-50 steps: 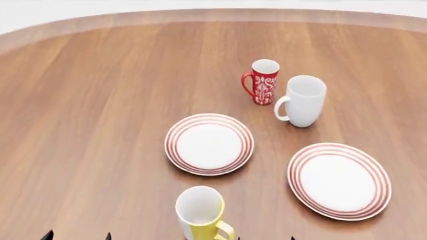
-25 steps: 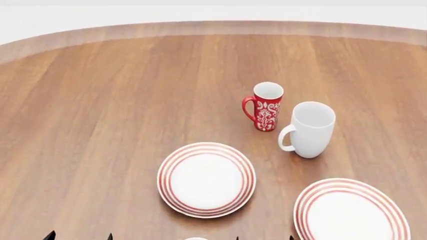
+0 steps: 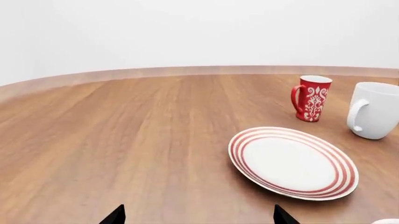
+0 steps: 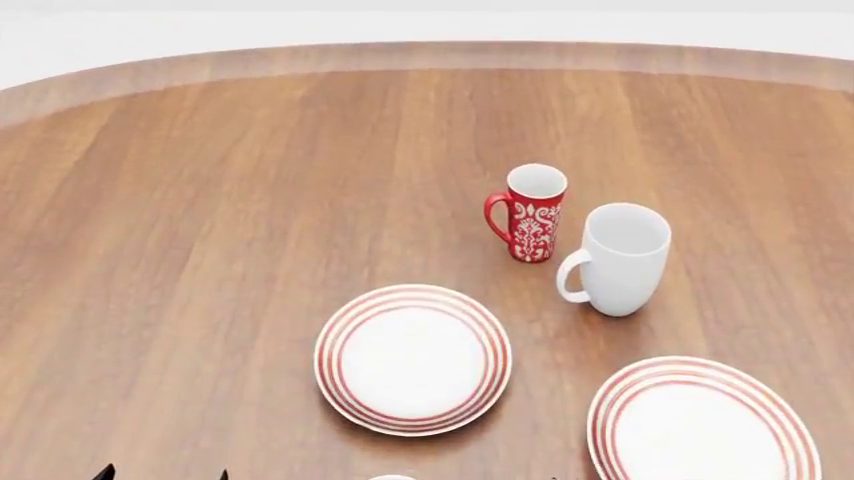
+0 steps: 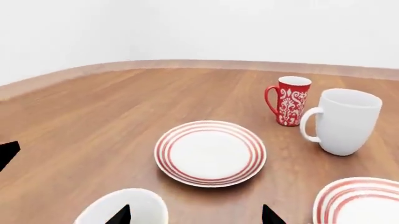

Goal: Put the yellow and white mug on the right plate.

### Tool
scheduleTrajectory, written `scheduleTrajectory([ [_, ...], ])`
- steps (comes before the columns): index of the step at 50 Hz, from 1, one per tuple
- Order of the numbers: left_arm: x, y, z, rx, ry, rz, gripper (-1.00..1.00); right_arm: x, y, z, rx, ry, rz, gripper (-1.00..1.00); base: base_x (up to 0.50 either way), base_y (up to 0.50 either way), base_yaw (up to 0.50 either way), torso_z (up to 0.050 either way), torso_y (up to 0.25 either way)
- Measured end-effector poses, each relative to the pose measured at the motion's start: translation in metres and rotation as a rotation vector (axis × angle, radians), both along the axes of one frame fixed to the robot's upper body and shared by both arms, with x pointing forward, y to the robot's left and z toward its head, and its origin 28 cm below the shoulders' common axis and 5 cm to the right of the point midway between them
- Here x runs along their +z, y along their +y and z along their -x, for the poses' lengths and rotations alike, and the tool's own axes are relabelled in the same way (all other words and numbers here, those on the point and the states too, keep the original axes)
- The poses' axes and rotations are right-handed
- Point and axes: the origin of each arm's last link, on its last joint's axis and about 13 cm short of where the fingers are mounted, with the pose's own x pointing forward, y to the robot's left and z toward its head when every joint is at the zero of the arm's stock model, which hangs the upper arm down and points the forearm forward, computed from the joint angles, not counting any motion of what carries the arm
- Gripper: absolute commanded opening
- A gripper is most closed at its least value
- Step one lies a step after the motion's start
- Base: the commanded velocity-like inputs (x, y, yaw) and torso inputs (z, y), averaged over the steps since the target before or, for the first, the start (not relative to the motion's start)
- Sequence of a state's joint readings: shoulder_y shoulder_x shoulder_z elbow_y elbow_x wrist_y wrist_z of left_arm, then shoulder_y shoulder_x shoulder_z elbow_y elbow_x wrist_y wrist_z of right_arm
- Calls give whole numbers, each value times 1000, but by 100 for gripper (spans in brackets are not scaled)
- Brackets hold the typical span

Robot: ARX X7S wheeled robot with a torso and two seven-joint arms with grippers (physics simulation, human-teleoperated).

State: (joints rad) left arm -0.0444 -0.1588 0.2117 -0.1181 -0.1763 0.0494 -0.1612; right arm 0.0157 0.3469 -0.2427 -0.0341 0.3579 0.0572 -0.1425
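While both grippers show only as dark fingertip points at the near edge of the views, the left fingertips [image 3: 118, 215] stand wide apart with nothing between them, and the right fingertips [image 5: 121, 215] likewise stand wide apart.

The yellow mug [image 5: 124, 207] sits nearest the robot; only its white rim and interior are visible in the right wrist view, with one right fingertip in front of it. Whether they touch cannot be determined. In the head view the mug is a sliver at the near edge.

The right plate [image 4: 701, 425] lies on the table [image 4: 240, 230], near right, bare. The left plate [image 4: 412, 359] lies left of it. The red mug [image 4: 530, 213] and white mug [image 4: 617, 259] stand upright farther back, close together.
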Motion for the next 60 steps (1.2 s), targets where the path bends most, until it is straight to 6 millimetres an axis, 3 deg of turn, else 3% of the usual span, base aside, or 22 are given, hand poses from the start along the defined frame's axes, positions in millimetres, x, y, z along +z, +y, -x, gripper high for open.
scheduleTrajectory([
  [12, -1, 0, 0, -2, 3, -1, 100, -3, -11, 11, 296, 43, 44, 100, 0, 0, 0, 0, 0],
  [22, -1, 0, 0, -5, 5, -1, 100, -9, -13, 17, 414, 82, 65, 100, 0, 0, 0, 0, 0],
  [60, -4, -1, -1, -13, 13, -4, 100, -20, -31, -2, 352, 163, 81, 100, 0, 0, 0, 0, 0],
])
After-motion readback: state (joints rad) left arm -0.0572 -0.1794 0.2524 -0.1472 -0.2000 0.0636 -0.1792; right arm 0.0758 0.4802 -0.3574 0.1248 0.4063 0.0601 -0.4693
